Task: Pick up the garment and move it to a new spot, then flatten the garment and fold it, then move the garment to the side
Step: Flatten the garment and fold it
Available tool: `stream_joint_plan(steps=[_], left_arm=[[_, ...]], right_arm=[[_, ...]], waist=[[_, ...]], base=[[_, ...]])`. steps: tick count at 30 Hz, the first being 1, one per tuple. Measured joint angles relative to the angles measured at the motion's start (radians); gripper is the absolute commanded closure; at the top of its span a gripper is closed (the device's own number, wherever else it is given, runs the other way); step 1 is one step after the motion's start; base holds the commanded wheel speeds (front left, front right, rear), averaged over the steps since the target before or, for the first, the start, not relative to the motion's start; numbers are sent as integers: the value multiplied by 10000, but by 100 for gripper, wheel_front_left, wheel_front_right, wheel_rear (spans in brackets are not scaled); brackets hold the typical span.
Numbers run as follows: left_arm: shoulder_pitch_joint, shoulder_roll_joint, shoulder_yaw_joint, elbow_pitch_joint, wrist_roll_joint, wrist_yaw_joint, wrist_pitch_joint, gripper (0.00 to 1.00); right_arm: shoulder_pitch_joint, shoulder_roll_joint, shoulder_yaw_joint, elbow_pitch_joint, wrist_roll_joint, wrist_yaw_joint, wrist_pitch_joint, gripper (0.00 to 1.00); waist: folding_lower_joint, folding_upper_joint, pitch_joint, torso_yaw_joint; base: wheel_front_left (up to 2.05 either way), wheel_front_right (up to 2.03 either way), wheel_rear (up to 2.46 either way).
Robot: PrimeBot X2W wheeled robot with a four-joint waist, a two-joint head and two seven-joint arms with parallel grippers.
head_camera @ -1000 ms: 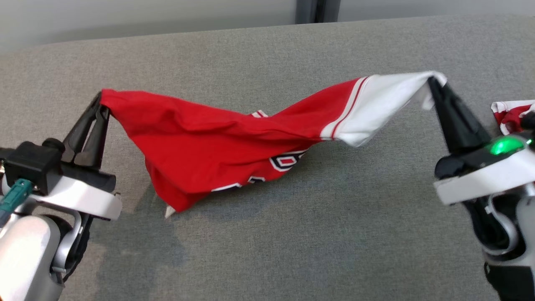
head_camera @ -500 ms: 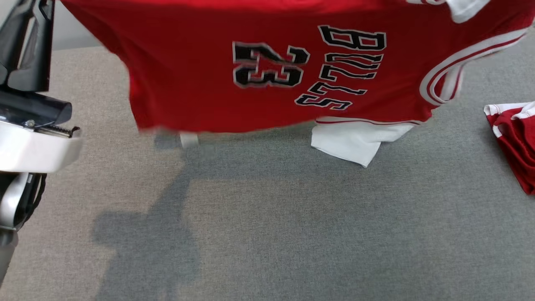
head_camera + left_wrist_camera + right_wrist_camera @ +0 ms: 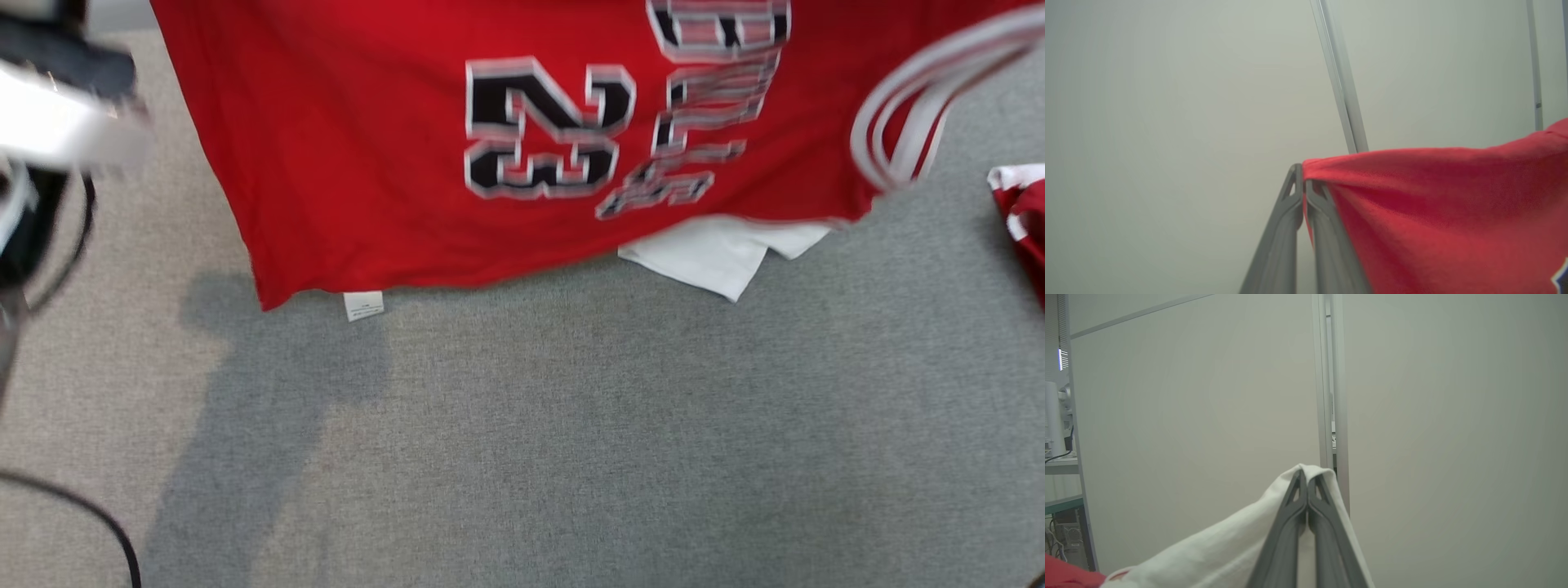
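The garment [image 3: 392, 163] is a red jersey with a black number 23 and black lettering, hanging spread out in the air above the grey surface. Its white sleeve [image 3: 710, 257] and a small white tag [image 3: 363, 305] dangle at the lower edge. My left gripper [image 3: 1303, 179] is shut on a red corner of the garment [image 3: 1433, 212]. My right gripper [image 3: 1306, 477] is shut on its white sleeve fabric [image 3: 1229, 547]. The left wrist [image 3: 57, 122] shows blurred at the head view's upper left, its fingers above the frame.
The grey fabric-covered surface [image 3: 571, 449] lies below the hanging jersey. Another red and white garment [image 3: 1020, 220] lies at the right edge. A dark cable [image 3: 98, 523] curves at the lower left. Pale wall panels [image 3: 1188, 416] stand behind.
Both grippers have raised the garment from a sagging stretch near the surface into a spread hang. The head camera has shifted, and the arms have risen out of its top edge.
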Motion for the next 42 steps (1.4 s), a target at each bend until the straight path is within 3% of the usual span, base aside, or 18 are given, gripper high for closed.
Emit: stream_joint_plan(steps=[6,13,18,23,33,42], left_arm=[[-3134,-685,-82,3081,-138,-679,-301,100],[-5893,-993,-25,6410,196,-920,-1177,100],[-6922,-1214,-17,8069,173,-1080,-1578,100],[-6869,-1593,-165,9313,-92,-1402,-1933,100],[-3355,-2585,-290,10508,-1281,-1708,-2844,100],[626,-2596,13,9039,-1484,-1593,-3118,100]], right_arm=[[-2947,-98,679,2487,73,2,-1053,100],[-5994,410,1294,5469,297,2,-3045,100],[-7014,790,1979,7168,616,2,-3446,100],[-6972,723,2842,8245,1141,2,-3471,100],[-2944,196,3837,8510,3254,2,-3540,100],[1911,-201,4477,6224,4847,2,-3636,100]], waist=[[0,0,800,51],[0,0,1109,-76],[0,0,1332,-139],[0,0,1640,-101],[0,0,1797,111],[0,0,1141,49]], base=[[0,0,0],[0,0,0],[0,0,0],[0,0,0],[0,0,0],[0,0,0]])
